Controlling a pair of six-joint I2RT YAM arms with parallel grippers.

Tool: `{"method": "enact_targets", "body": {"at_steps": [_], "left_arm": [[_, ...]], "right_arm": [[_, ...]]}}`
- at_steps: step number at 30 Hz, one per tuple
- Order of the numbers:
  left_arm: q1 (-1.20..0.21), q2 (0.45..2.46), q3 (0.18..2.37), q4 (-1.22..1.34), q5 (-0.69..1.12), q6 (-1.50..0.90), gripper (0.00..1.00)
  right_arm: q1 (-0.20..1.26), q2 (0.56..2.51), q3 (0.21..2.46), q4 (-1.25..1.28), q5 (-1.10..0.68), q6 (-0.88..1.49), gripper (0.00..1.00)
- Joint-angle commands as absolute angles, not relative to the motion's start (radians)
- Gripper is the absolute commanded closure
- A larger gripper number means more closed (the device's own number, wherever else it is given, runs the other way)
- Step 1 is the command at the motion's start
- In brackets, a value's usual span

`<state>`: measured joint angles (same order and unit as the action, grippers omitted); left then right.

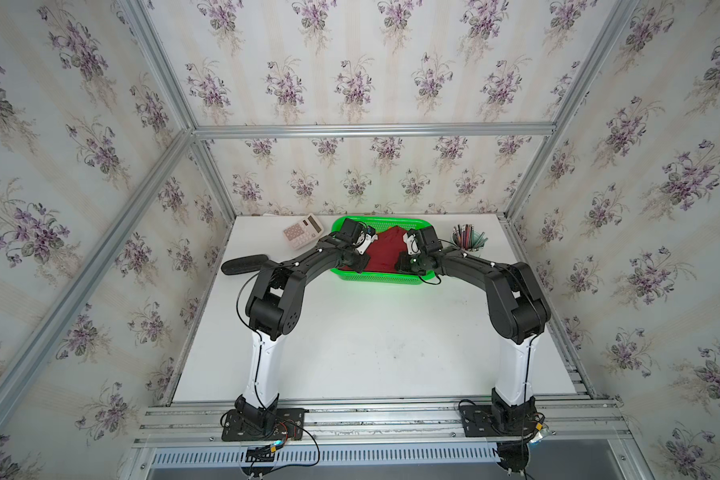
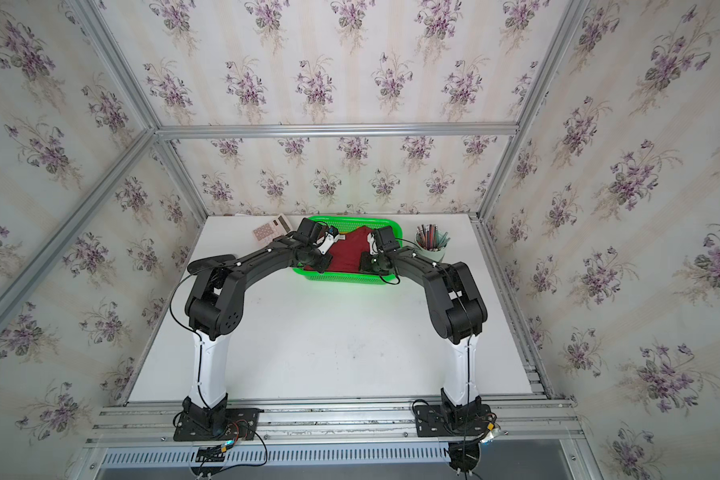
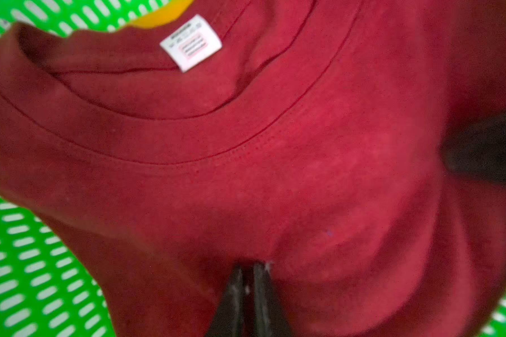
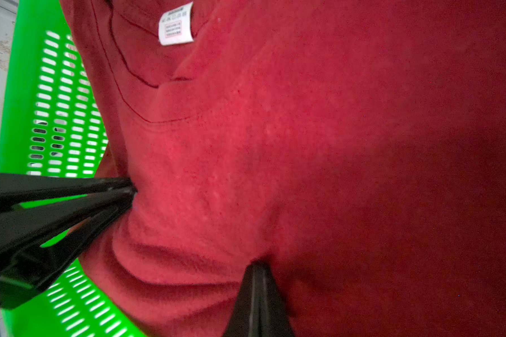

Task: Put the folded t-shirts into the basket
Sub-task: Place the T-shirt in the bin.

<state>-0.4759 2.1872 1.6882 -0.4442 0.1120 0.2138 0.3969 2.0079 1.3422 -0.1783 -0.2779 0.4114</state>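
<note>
The dark red t-shirt (image 1: 385,253) (image 2: 348,251) lies bunched in the green basket (image 1: 381,279) (image 2: 344,277), its white neck label (image 3: 191,42) (image 4: 176,24) facing up. My left gripper (image 3: 248,265) (image 1: 362,262) is shut, pinching a pucker of the red cloth on the shirt's left side. On the right side my right gripper (image 4: 257,262) (image 1: 402,262) is also shut on the cloth. A strip of the mustard yellow t-shirt (image 3: 161,16) peeks out under the red collar. The pink one is hidden. The left gripper's fingers (image 4: 111,189) show in the right wrist view.
A calculator (image 1: 303,231) lies left of the basket at the back of the white table (image 1: 371,345). A pale green pencil cup (image 1: 469,241) stands just right of the basket. A long black object (image 1: 244,264) lies near the table's left edge.
</note>
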Motion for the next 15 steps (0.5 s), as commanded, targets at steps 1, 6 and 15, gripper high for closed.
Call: {"method": "enact_targets", "body": {"at_steps": [1, 6, 15], "left_arm": [[-0.476, 2.226, 1.72, -0.675, 0.003, 0.187, 0.88], [-0.476, 2.217, 1.709, -0.728, -0.015, 0.143, 0.83], [-0.471, 2.08, 1.665, -0.753, 0.084, 0.023, 0.75]], "right_arm": [[0.381, 1.99, 1.305, -0.289, -0.139, 0.395, 1.0], [0.377, 1.955, 1.296, -0.294, -0.155, 0.391, 0.99], [0.39, 1.8, 1.326, -0.105, -0.299, 0.444, 0.9]]}}
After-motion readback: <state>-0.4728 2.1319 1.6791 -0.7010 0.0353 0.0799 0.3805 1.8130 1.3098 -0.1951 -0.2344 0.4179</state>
